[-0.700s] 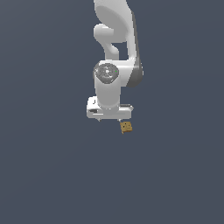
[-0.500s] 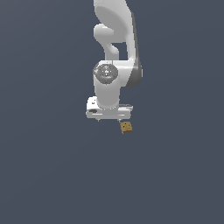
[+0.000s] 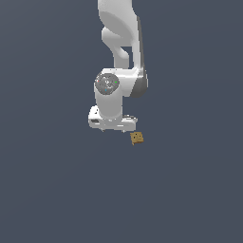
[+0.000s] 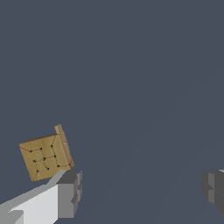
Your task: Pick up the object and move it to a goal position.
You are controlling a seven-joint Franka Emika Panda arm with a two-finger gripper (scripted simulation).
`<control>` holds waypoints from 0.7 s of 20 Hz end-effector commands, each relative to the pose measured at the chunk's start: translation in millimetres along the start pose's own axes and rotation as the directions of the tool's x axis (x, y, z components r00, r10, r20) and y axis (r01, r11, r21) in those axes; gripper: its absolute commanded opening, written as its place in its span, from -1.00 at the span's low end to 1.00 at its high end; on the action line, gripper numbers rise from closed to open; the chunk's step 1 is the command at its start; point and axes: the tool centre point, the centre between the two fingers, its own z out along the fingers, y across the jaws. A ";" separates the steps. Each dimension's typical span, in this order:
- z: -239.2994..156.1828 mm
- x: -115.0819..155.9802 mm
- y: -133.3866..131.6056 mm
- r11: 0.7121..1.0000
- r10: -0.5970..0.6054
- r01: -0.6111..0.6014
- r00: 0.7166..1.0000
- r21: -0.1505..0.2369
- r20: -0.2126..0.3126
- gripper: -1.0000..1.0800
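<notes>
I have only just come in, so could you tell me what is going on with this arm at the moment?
A white Franka arm in a simulator is working to pick up a small tan-brown block with dark spots and carry it to a goal position. In the wrist view its end effector is open, with the fingers spread wide. The block sits just beyond one fingertip, not between the two, so nothing is gripped yet. In the exterior view the block lies just below the hand, toward the exterior view's right.
</notes>
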 end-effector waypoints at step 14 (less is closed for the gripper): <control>36.7 -8.1 -70.5 0.990 -0.143 0.142 0.988 -0.019 -0.066 0.92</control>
